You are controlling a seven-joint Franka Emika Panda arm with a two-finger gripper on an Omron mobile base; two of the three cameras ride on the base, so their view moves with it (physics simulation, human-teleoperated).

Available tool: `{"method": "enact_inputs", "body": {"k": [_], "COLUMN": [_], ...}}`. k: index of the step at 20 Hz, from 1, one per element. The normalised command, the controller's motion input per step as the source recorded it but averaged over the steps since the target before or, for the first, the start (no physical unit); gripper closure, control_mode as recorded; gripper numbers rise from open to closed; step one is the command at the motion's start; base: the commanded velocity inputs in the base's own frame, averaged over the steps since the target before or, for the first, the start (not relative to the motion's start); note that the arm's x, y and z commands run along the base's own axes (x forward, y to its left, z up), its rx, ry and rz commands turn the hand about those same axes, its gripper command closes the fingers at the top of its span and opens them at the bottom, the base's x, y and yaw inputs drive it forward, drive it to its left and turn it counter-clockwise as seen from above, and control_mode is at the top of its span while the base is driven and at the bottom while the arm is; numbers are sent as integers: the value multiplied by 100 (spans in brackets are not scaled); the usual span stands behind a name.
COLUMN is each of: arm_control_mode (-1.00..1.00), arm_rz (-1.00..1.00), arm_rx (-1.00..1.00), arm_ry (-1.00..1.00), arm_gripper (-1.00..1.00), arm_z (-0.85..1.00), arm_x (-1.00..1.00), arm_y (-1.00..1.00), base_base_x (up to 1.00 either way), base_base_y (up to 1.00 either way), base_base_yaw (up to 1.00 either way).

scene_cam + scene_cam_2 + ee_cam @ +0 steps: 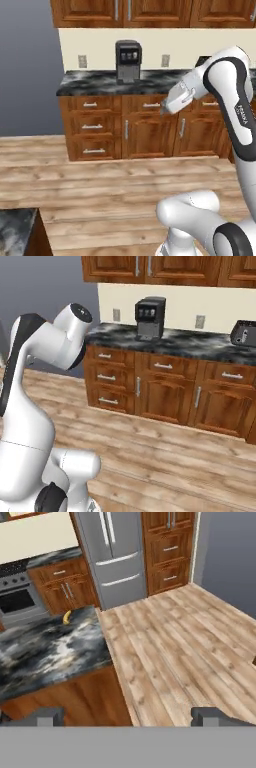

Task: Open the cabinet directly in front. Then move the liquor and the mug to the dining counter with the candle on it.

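Black coffee machine (128,61) on marbled counter (95,82) against wall; reddish-brown wall cabinet (122,12) above it, doors closed. Marbled dining slab (45,649) carrying small yellow banana (66,617). Gripper (127,716) fully spread, empty, hovering over bare wooden floor (175,647).

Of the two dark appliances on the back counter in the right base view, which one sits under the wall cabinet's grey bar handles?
The coffee machine, the taller one on the left, directly below the handles of the wall cabinet. The toaster sits low at the far right edge.

Arm raised, elbow bent high; gripper (128,716) jaws wide apart, apparently holding nothing.
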Motion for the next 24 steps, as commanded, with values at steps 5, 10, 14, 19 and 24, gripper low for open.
{"method": "enact_inputs", "body": {"k": [5, 10, 14, 19, 24], "arm_control_mode": [100, 100, 100, 100, 100], "arm_rz": [0, 0, 0, 0, 0], "arm_rx": [0, 0, 0, 0, 0], "arm_ry": [0, 0, 0, 0, 0], "arm_gripper": [-100, -100, -100, -100, -100], "arm_z": [0, 0, 0, 0, 0], "arm_x": [0, 0, 0, 0, 0], "arm_y": [0, 0, 0, 0, 0], "base_base_x": [0, 0, 0, -3, -5], "base_base_y": [0, 0, 0, 0, 0], "base_base_yaw": [-100, -100, -100, -99, -63]}}
